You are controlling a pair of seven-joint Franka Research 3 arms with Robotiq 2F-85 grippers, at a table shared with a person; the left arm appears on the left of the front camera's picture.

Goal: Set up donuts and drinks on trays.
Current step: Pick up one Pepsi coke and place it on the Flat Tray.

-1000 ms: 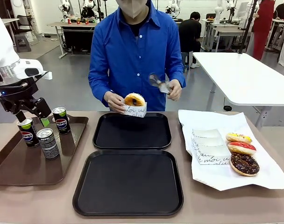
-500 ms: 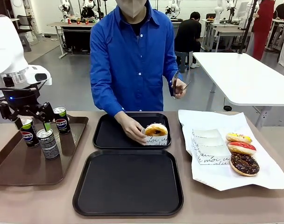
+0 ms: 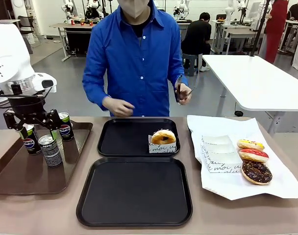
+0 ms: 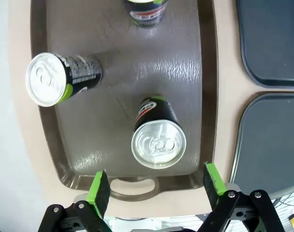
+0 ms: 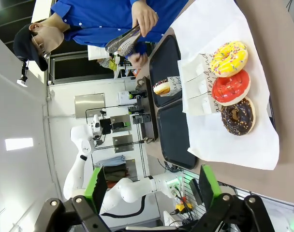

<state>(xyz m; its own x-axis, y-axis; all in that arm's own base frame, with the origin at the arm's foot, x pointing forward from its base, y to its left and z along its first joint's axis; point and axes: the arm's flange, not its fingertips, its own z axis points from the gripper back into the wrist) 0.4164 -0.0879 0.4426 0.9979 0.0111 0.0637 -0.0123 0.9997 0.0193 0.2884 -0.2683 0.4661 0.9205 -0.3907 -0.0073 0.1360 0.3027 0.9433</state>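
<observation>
My left gripper (image 3: 33, 128) hangs open over the drink cans on the brown tray (image 3: 21, 178). In the left wrist view its green pads (image 4: 99, 192) straddle the air just above a logo can (image 4: 158, 143). A grey-patterned can (image 4: 57, 81) and a third can (image 4: 147, 9) stand farther off. A golden donut (image 3: 163, 136) in a white paper holder sits on the far black tray (image 3: 124, 139). The near black tray (image 3: 134, 193) is bare. Yellow (image 3: 250, 144), red (image 3: 253, 155) and chocolate (image 3: 256, 172) donuts lie on white paper. My right gripper (image 5: 152, 187) is open, high above the table.
The person stands at the far side, one hand (image 3: 118, 106) drawn back near the body, the other holding metal tongs (image 3: 180, 91). Spare paper holders (image 3: 220, 154) lie on the white sheet beside the donuts. The brown tray's handle (image 4: 132, 186) points toward my left gripper.
The person has set the golden donut in its holder on the far black tray and pulled the hand back. My left gripper has shifted slightly right over the cans, still open.
</observation>
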